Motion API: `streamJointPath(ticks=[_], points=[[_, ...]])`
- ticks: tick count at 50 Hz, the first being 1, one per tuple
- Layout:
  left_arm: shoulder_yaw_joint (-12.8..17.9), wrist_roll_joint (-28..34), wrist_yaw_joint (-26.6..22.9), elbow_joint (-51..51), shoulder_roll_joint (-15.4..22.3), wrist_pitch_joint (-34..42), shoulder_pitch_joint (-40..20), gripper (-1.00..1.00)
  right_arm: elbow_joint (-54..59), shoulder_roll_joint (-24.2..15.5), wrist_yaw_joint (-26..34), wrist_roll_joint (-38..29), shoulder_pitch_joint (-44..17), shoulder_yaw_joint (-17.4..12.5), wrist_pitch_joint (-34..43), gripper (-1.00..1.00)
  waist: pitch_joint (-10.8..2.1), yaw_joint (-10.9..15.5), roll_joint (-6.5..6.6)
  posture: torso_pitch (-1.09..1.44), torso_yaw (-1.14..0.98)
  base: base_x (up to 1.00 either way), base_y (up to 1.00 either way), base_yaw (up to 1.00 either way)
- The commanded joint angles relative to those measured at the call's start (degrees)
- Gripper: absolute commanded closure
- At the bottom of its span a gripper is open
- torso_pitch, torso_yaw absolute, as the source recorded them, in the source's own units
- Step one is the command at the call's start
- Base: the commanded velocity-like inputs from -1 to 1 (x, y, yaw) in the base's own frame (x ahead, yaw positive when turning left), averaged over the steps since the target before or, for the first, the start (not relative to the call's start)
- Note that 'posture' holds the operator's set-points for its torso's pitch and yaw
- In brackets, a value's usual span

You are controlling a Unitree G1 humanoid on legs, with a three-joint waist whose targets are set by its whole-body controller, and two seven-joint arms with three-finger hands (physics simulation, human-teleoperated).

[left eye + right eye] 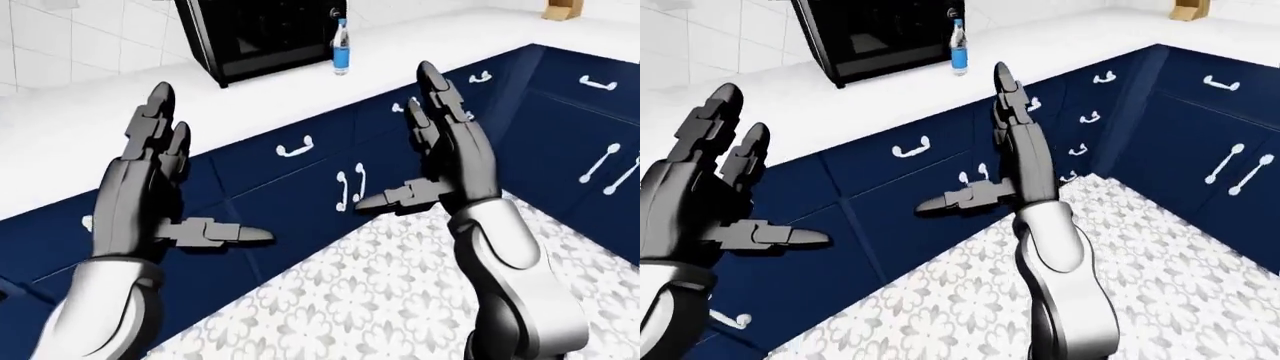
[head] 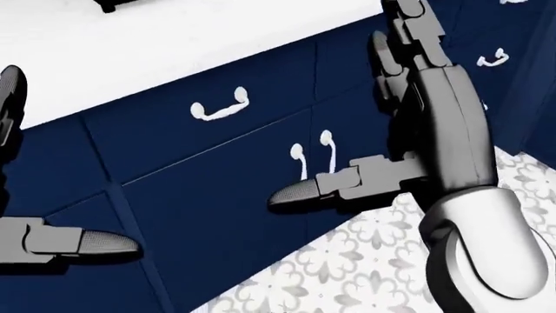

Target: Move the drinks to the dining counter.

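Observation:
A clear bottle with a blue label (image 1: pixel 341 49) stands upright on the white counter (image 1: pixel 120 127), next to a black appliance, near the top of the left-eye view. My left hand (image 1: pixel 165 191) is raised at the left with fingers spread and thumb out, holding nothing. My right hand (image 1: pixel 425 146) is raised at the centre, also open and empty. Both hands are well short of the bottle (image 1: pixel 958 49), over the floor beside the cabinets.
A black microwave-like appliance (image 1: pixel 262 34) sits on the counter left of the bottle. Dark blue cabinets with white handles (image 1: pixel 295 148) run under the counter and turn a corner at the right. A patterned white tile floor (image 1: pixel 400 300) lies below. A tan object (image 1: pixel 563 9) stands at the top right.

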Motion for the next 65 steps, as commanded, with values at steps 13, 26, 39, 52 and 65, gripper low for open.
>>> streamJointPath(ticks=[13, 26, 39, 52, 65], points=[[-0.29, -1.5, 1.6, -1.38, 1.07, -1.51, -2.22, -1.0, -2.93, -1.18, 0.55, -2.08, -2.52, 0.09, -0.91, -1.0, -0.76, -2.13, -4.21, 0.0, 0.0, 0.0, 0.0, 0.76], [0.39, -5.18, 4.26, -1.38, 3.06, -2.62, -1.59, -1.0, -3.24, -0.56, 1.07, -2.8, -2.85, -0.42, -1.73, -1.0, 1.38, -2.21, 0.45, 0.0, 0.0, 0.25, -0.07, 0.0], [1.28, -8.1, 6.13, -1.38, 4.56, -2.78, -1.97, -1.0, -3.66, -0.47, 0.88, -2.95, -4.3, -0.59, -0.93, -1.0, 0.25, -2.06, -2.84, 0.0, 0.0, 0.6, -0.15, 0.0], [0.92, -8.05, 6.27, -1.38, 4.71, -3.04, -1.88, -1.0, -3.84, -0.69, 0.16, -2.2, -4.55, -0.79, -0.93, -1.0, 0.28, -2.63, 3.0, 0.0, 0.0, 0.59, -0.15, 0.0], [0.33, -10.52, 8.67, -1.38, 6.09, -3.02, -2.79, -1.0, -4.72, -1.23, -0.44, -1.04, -5.28, -1.6, 0.38, -1.0, -0.24, -3.38, -2.6, 0.0, 0.0, 0.34, -0.16, 0.0]])
